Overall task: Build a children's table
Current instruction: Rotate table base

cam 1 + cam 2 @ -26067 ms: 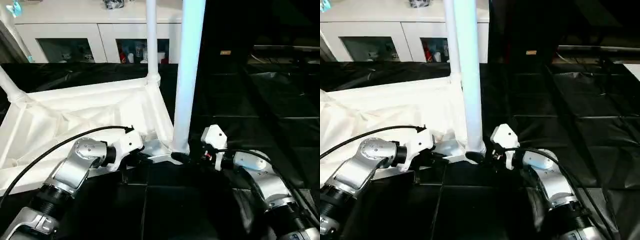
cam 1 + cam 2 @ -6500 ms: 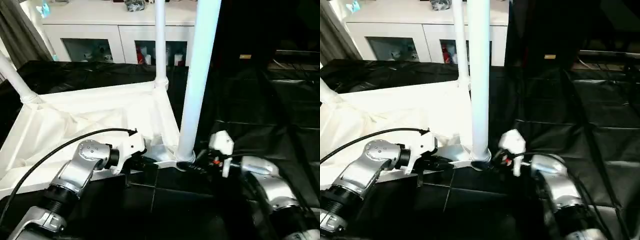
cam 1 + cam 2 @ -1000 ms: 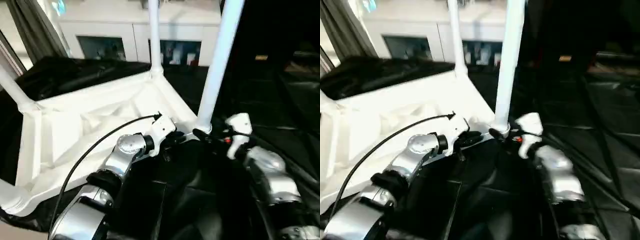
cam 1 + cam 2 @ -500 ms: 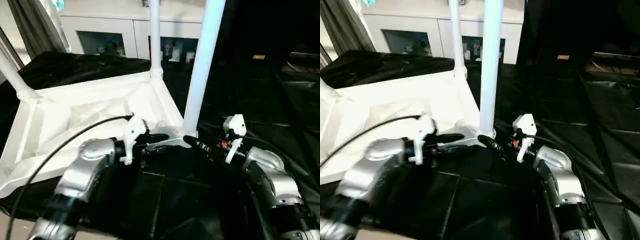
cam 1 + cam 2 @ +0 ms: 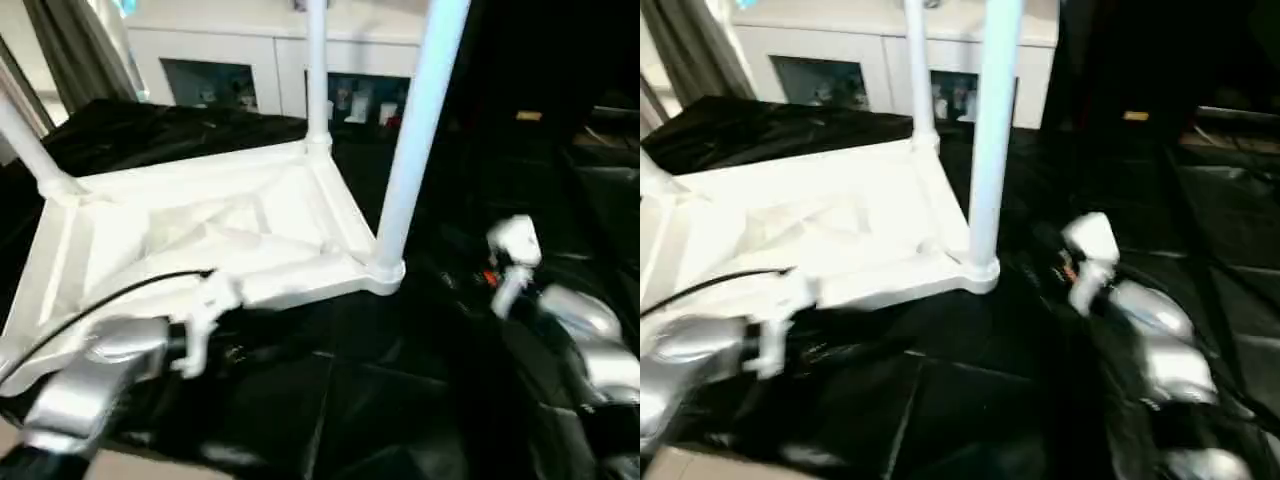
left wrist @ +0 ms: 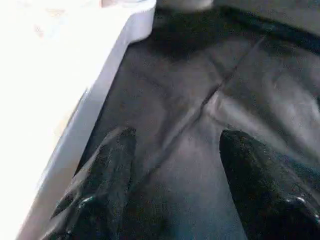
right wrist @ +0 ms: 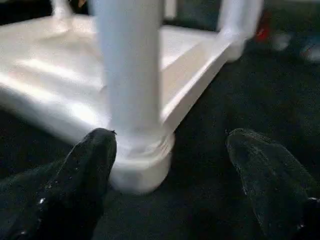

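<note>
**Both grippers off the upturned table**

On the black-sheeted worktop [image 5: 470, 200] the children's table [image 5: 200, 225] lies upside down, its rimmed top flat on the sheet so the corner sockets face upward and each leg can be pushed down into one. Three legs stand up from it where I can see them: the near leg [image 5: 410, 150] rises from the corner closest to the robot, a far leg [image 5: 317, 70] stands at the back corner in front of the white cabinet [image 5: 250, 60], and a third leg [image 5: 30, 150] slants up at the left corner.

Neither arm holds anything. The left gripper [image 6: 172, 170] hangs over bare sheet with its fingers [image 6: 105, 170] spread wide, just beside the long edge of the tabletop but not touching it. The right gripper [image 7: 170, 170] is also spread wide, facing the foot of the near leg and its socket [image 7: 142, 162]; one finger sits close by the socket collar and the other is well off to the side, so the leg stands on its own.

That leg looks seated and self-supporting, which is probably why the robot can afford to keep both grippers loose.
</note>
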{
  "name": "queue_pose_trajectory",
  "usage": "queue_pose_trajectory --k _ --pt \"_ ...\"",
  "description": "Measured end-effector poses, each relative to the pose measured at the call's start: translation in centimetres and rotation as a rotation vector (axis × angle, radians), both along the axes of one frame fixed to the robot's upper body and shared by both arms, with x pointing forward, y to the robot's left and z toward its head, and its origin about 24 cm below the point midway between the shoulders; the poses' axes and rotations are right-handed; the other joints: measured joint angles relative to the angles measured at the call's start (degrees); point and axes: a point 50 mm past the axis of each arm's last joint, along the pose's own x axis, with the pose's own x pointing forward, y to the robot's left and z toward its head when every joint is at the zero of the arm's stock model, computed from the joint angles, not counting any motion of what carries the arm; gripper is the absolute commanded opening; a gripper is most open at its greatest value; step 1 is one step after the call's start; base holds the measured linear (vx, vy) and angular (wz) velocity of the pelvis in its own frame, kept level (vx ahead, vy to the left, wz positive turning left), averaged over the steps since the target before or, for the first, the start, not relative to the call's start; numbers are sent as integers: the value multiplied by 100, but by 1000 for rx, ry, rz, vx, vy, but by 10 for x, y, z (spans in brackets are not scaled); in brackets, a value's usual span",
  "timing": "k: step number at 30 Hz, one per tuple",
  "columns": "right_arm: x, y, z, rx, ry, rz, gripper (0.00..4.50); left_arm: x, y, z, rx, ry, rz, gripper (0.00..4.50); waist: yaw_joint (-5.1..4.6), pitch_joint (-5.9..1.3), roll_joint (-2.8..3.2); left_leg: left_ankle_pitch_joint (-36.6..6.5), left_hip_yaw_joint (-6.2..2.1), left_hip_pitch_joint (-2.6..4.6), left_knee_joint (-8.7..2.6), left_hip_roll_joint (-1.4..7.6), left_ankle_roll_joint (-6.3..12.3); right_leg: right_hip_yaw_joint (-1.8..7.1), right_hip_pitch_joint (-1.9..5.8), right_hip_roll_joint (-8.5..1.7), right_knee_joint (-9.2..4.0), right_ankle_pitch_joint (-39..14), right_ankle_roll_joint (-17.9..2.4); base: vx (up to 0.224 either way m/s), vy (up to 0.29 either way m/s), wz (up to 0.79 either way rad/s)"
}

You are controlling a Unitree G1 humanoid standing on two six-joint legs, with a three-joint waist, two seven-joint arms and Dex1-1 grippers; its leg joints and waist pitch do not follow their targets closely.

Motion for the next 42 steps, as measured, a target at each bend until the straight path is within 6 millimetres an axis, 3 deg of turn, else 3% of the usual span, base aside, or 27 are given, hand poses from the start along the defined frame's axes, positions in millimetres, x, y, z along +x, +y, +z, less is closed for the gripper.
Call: queue_pose_trajectory --k 7,12,16,19,23,32,38,42 --pt "-27 3 7 35 148 295 387 -2 27 4 68 17 55 294 -3 1 5 -15 0 95 -17 1 -26 1 97 1 -1 -30 50 0 0 0" --pt "-22 49 12 173 111 383 387 -5 25 0 68 41 55 294 -61 1 7 -14 -3 131 -27 0 -29 1 96 2 4 -30 51 0 0 0" --pt "-18 64 13 175 95 385 387 -7 24 -3 71 59 55 294 -32 -1 -2 -14 -3 131 -25 -6 -30 9 104 1 1 -30 51 0 0 0" --pt "-8 94 16 185 72 369 387 -8 23 -6 83 66 54 294 -52 -1 -3 -12 -4 132 -27 -7 -32 11 101 1 3 -29 49 0 0 0" --pt "14 114 11 182 91 209 350 -8 22 -7 98 60 68 297 -91 -4 -24 -6 -4 129 -30 -9 -42 13 100 1 6 -26 43 0 0 0" --pt "33 136 14 230 86 85 265 -13 28 -14 150 81 106 297 -151 -6 -29 -6 -8 85 -30 -11 -42 16 75 2 5 -15 23 0 0 0" --pt "45 148 17 339 90 -89 265 -15 27 -18 157 92 139 297 -157 -4 -39 -4 -8 93 -29 -11 -45 19 78 1 14 -12 18 0 0 0" --pt "54 140 17 378 81 -264 265 -17 25 -25 173 94 165 297 -132 -6 -55 2 -8 90 -29 -11 -55 23 86 1 15 -12 18 0 0 0"
